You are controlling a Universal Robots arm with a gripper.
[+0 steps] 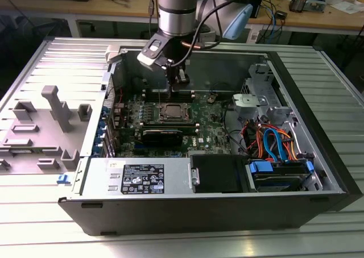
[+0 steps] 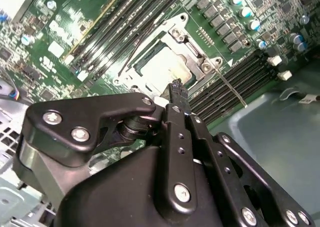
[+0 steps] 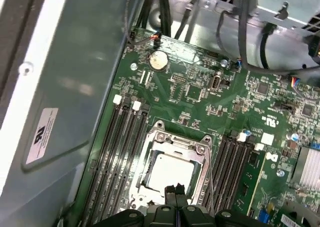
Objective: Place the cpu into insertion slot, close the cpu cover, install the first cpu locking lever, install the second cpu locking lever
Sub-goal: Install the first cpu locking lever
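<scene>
While claw (image 1: 181, 88) aloft, ribbed tabletop (image 1: 170, 244), workbench (image 1: 324, 20).

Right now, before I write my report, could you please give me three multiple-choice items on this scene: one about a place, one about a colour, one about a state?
1. Where does the cpu lie?
A. in the insertion slot
B. on the table outside the case
C. on top of the power supply

2. What colour is the circuit board?
A. red
B. green
C. white

3. How does the cpu cover stand?
A. raised upright
B. taken off and laid outside the case
C. lying flat around the cpu's top

Answers:
1 A: the cpu sits inside the insertion slot on the circuit board.
2 B: the circuit board is green in both wrist views.
3 C: the cpu cover lies flat, and the cpu shows through its cut-out.
</scene>
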